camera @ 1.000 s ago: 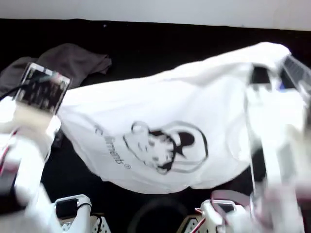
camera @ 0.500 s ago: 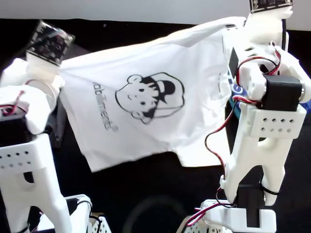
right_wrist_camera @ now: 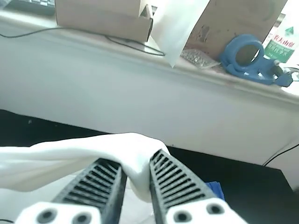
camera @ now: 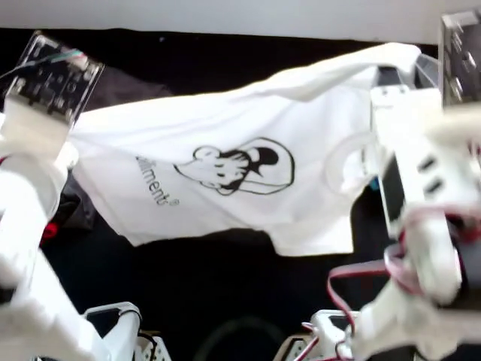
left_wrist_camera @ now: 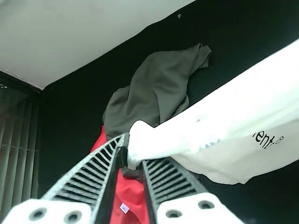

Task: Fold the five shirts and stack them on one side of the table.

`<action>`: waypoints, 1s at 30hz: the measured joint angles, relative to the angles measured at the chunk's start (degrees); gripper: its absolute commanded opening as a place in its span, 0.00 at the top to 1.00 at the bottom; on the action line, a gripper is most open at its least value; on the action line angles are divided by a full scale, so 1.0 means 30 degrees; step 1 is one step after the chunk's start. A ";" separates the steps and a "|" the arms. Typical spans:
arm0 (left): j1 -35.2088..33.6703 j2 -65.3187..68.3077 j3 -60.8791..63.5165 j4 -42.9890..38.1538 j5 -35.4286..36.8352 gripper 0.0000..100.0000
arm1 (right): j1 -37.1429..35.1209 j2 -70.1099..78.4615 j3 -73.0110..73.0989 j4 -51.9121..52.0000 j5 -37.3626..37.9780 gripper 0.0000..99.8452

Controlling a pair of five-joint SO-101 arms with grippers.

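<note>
A white shirt (camera: 225,173) with a black cartoon print hangs stretched in the air between the two arms, above the black table (camera: 225,301). My left gripper (left_wrist_camera: 133,158) is shut on one bunched corner of the white shirt (left_wrist_camera: 224,140). My right gripper (right_wrist_camera: 135,175) is shut on the opposite corner of the white shirt (right_wrist_camera: 70,158), high near the back wall. A grey shirt (left_wrist_camera: 154,88) lies crumpled on the table at the back left, with a red shirt (left_wrist_camera: 126,196) next to it. The grey shirt (camera: 128,86) peeks out behind the left arm.
The two white arm bases (camera: 113,331) stand at the table's front edge with red cables. A white wall (right_wrist_camera: 140,93) runs behind the table, with a ledge carrying boxes and a blue tape dispenser (right_wrist_camera: 252,58). A blue thing (right_wrist_camera: 215,189) lies under the right gripper.
Both arms have swung with the white shirt held taut between them; the shirt has shifted slightly lower and to the right, and the right arm has moved.
</note>
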 measured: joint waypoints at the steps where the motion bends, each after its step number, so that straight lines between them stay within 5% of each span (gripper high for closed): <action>1: 0.0000 0.0000 -0.0674 0.0381 0.0000 0.99 | 0.0000 -0.0527 0.0000 0.0029 0.0000 0.99; 15: -0.0586 -0.4396 -0.1963 0.0879 0.0000 0.99 | 0.0000 -0.7414 -0.0205 0.0029 0.0000 0.99; 24: -0.0586 -0.6447 0.3868 0.0762 0.0000 0.99 | 0.0000 -0.7355 0.0498 0.0029 0.0000 0.99; 30: -0.0586 -0.6300 0.9319 -0.2051 -0.0498 0.99 | 0.0000 -0.4454 0.5978 -0.1758 0.0000 0.99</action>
